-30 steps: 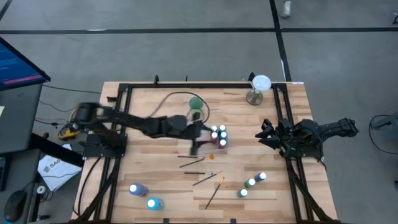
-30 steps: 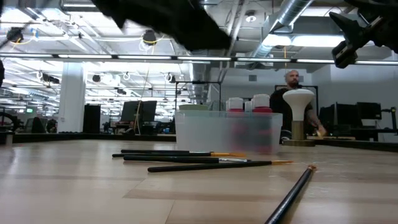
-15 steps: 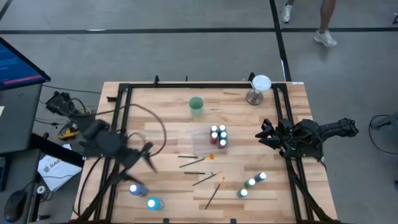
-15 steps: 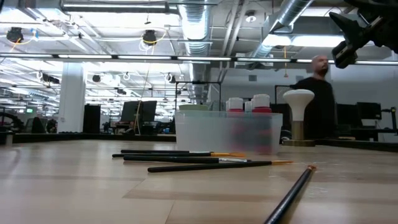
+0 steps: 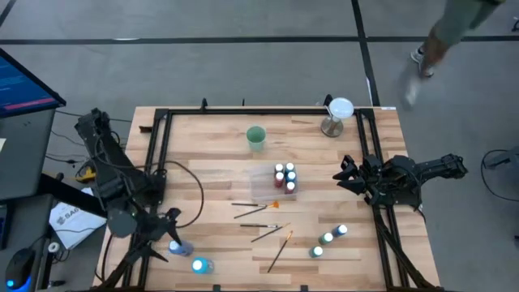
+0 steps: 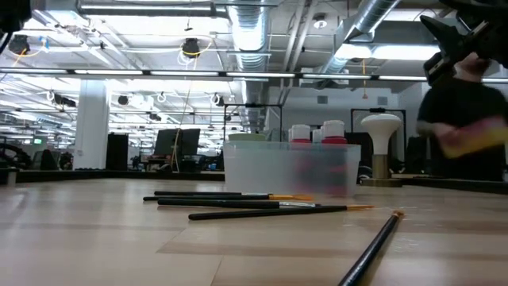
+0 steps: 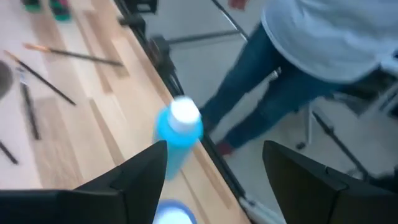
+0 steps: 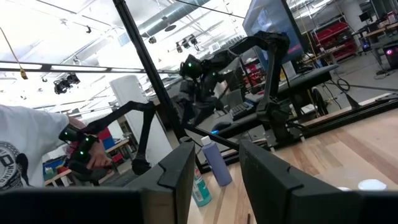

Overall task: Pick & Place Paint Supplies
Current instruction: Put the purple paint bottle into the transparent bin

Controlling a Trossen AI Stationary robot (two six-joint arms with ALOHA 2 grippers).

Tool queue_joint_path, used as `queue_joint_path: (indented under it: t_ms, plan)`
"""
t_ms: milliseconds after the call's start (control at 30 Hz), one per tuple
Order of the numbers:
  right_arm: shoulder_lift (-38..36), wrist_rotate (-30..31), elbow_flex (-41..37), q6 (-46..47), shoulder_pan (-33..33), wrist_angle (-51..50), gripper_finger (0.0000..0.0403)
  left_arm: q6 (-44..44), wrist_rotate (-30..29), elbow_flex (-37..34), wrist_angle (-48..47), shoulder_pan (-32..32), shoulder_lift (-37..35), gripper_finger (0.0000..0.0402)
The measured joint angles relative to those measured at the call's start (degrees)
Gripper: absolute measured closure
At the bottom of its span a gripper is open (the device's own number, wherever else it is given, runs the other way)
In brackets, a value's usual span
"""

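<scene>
Left gripper [image 5: 168,229] hangs open over the table's [image 5: 211,174] front left corner, right above a blue paint bottle [image 7: 178,130]. To grab well, it should drop straight down and pinch the bottle's middle. Another blue bottle [image 5: 200,264] stands near. Paintbrushes [image 5: 261,221] lie mid-table beside the clear tray [image 5: 261,185]. Right gripper [image 5: 347,176] waits half open at the right edge.

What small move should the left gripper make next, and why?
Probably lower the left gripper onto the blue paint bottle just beside it and close. Its jaws stand open and empty above that bottle at the table's near left corner, with a second blue bottle close by, while the right gripper waits at the right edge.
</scene>
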Motion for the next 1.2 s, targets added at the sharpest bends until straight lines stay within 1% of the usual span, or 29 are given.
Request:
queue_joint_path:
  t_ms: [233, 500, 567, 767, 933, 1067, 1200]
  plan:
    - [0.00, 0.00, -0.01, 0.00, 0.00, 0.01, 0.0281, -1.61, -0.54, -4.91, 0.33, -3.71, -0.14, 0.0144]
    - [0.00, 0.02, 0.01, 0.00, -0.02, 0.01, 0.0281, -1.21, -7.16, -8.53, 0.56, -4.43, -3.84, 0.0143]
    - [0.00, 0.00, 0.01, 0.00, -0.01, 0.01, 0.0281, -1.32, -8.43, -9.35, 2.15, -4.43, -4.95, 0.0142]
    - [0.00, 0.00, 0.01, 0.00, -0.02, 0.01, 0.0281, -2.25, -7.51, -15.18, 10.55, -4.96, -5.32, 0.0142]
    - [0.00, 0.01, 0.01, 0.00, -0.01, 0.01, 0.0281, -2.32, -7.79, -18.85, 11.94, -4.98, -5.31, 0.0143]
    - [0.00, 0.02, -0.01, 0.00, 0.00, 0.01, 0.0281, -1.92, -8.61, -19.43, 12.36, -4.98, -5.31, 0.0157]
    - [0.00, 0.00, -0.01, 0.00, 0.00, 0.00, 0.0281, -1.42, -8.74, -19.43, 14.66, -4.98, -5.31, 0.0191]
